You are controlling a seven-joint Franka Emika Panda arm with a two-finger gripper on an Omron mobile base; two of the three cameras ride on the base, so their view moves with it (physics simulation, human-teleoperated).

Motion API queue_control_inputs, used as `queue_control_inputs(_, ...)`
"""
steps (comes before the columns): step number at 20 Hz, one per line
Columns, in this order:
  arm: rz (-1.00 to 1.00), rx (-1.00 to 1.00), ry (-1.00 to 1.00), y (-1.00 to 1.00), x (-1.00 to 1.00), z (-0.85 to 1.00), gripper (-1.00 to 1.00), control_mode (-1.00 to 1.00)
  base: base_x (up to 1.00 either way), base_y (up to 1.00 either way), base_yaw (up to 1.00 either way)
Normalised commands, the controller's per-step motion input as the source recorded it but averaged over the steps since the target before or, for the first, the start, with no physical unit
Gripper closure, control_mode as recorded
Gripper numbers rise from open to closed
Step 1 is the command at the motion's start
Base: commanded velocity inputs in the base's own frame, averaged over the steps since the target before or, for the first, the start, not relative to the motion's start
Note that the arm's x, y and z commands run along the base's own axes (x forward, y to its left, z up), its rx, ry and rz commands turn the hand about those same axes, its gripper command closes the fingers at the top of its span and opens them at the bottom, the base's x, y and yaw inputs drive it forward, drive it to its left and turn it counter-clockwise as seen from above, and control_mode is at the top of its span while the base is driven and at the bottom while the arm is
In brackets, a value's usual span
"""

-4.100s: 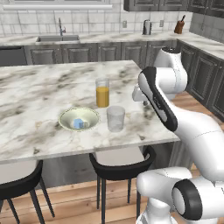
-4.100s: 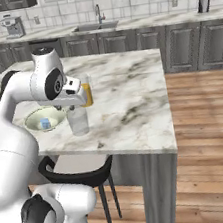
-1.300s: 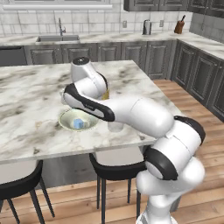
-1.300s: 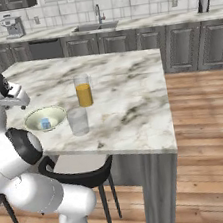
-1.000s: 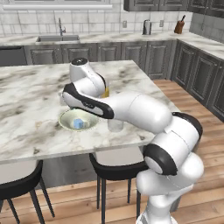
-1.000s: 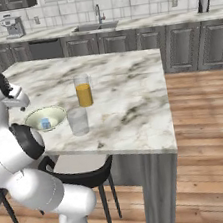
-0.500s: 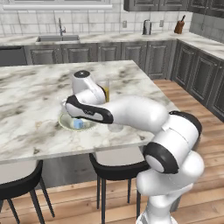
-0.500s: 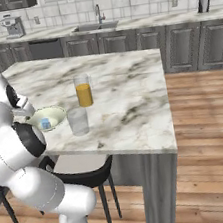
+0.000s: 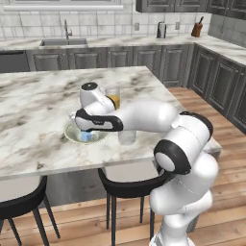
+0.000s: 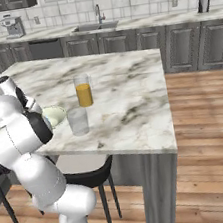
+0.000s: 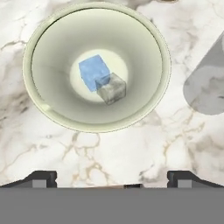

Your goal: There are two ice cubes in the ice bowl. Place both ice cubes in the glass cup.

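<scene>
Spread wide apart and holding nothing, the gripper point(image 11: 111, 177) shows in the hand view as two dark tips at the bottom corners, with bare marble counter point(image 11: 109, 148) between them. Just beyond the tips sits the ice bowl point(image 11: 43, 109), pale greenish-cream, seen straight from above. At its bottom lie the two ice cubes: the blue ice cube point(image 11: 92, 72) on the far side, and the greyish ice cube point(image 11: 112, 88) touching it on the near right side. To the right of the bowl, apart from it, the glass cup point(image 11: 205, 85) appears as a clear grey shape running off the right edge.

From the left base view, the arm bends over the marble counter point(image 9: 33, 110) and the hand hangs low right above the ice bowl point(image 9: 72, 136); the fingers themselves are hidden under the wrist. One blue ice cube point(image 9: 86, 137) shows in the bowl directly below the hand. The glass cup point(image 9: 127, 138) stands on the counter to the right of the hand, near the bowl but not touching it. A taller glass of orange juice point(image 9: 113, 96) stands behind the arm.

In the right base view, the arm's white body covers the hand. The ice bowl point(image 10: 56, 115) peeks out beside it, with the glass cup point(image 10: 78, 121) just to its right and the orange juice point(image 10: 84, 91) further back.
</scene>
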Motion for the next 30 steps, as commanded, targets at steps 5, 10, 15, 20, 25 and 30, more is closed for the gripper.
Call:
queue_control_inputs(5, 0.00, 0.00, 0.05, 0.00, 0.39, -0.22, -1.00, -1.00, 0.00, 0.00, 0.00)
queue_control_inputs(10, 0.00, 0.00, 0.04, 0.01, 0.18, -0.35, -1.00, -1.00, 0.00, 0.00, 0.00)
queue_control_inputs(15, 0.00, 0.00, 0.00, 0.00, 0.00, -0.42, -1.00, -1.00, 0.00, 0.00, 0.00)
queue_control_inputs(20, 0.00, 0.00, 0.00, 0.00, 0.06, -0.19, -1.00, -1.00, 0.00, 0.00, 0.00)
queue_control_inputs(25, 0.00, 0.00, 0.00, 0.00, 0.21, -0.19, -1.00, -1.00, 0.00, 0.00, 0.00)
queue_control_inputs(30, 0.00, 0.00, 0.00, 0.00, 0.34, -0.22, -1.00, -1.00, 0.00, 0.00, 0.00)
